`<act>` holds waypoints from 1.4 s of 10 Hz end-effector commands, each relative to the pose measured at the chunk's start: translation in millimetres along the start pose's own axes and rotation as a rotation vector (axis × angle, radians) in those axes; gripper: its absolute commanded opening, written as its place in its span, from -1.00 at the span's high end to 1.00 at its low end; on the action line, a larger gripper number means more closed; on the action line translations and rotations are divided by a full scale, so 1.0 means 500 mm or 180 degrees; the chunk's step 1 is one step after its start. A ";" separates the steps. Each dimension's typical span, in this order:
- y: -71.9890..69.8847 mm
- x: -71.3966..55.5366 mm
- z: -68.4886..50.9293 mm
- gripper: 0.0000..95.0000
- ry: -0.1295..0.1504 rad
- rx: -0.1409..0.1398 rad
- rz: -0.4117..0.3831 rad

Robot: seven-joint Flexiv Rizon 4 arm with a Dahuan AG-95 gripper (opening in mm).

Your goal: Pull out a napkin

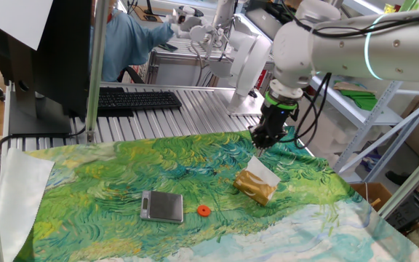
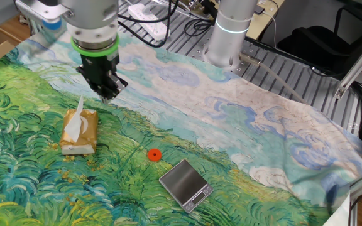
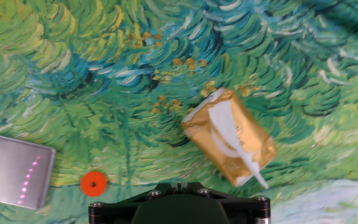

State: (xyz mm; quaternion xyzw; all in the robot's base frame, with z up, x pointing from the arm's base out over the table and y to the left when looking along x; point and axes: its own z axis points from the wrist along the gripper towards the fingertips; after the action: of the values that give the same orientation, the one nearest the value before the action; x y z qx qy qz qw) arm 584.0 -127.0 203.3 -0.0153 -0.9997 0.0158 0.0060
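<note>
The napkin [image 1: 262,169] is a white sheet sticking up out of the slot of a golden-brown packet [image 1: 254,189] that lies on the painted cloth. It also shows in the other fixed view [image 2: 75,122] and in the hand view [image 3: 229,132], on the packet [image 2: 87,135] [image 3: 257,140]. My gripper [image 1: 261,143] [image 2: 109,93] hangs in the air above and just behind the packet, apart from the napkin. Its fingers taper together to a point and hold nothing. The hand view shows only the gripper's black body at the bottom edge, not the fingertips.
A small silver scale [image 1: 162,207] [image 2: 185,184] [image 3: 14,169] and an orange disc [image 1: 203,211] [image 2: 154,154] [image 3: 94,183] lie on the cloth [image 1: 122,175] left of the packet. A keyboard [image 1: 133,99] lies on the metal table behind. The arm's base [image 2: 228,34] stands at the cloth's far edge.
</note>
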 end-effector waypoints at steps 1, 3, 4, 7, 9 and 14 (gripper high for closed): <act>-0.018 -0.006 -0.001 1.00 0.0012 0.0012 -0.0109; -0.024 -0.005 0.003 1.00 0.0017 0.0000 -0.0080; -0.026 -0.004 0.005 1.00 0.0020 -0.0003 -0.0091; -0.026 -0.005 0.007 1.00 0.0043 -0.0002 0.0031; -0.026 -0.005 0.007 1.00 0.0039 -0.0002 0.0293; -0.020 -0.012 0.019 1.00 -0.0036 -0.0010 0.0683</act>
State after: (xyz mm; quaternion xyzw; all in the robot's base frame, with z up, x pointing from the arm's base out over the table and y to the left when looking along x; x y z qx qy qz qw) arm 588.5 -137.9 194.3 -0.1178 -0.9929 0.0157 -0.0029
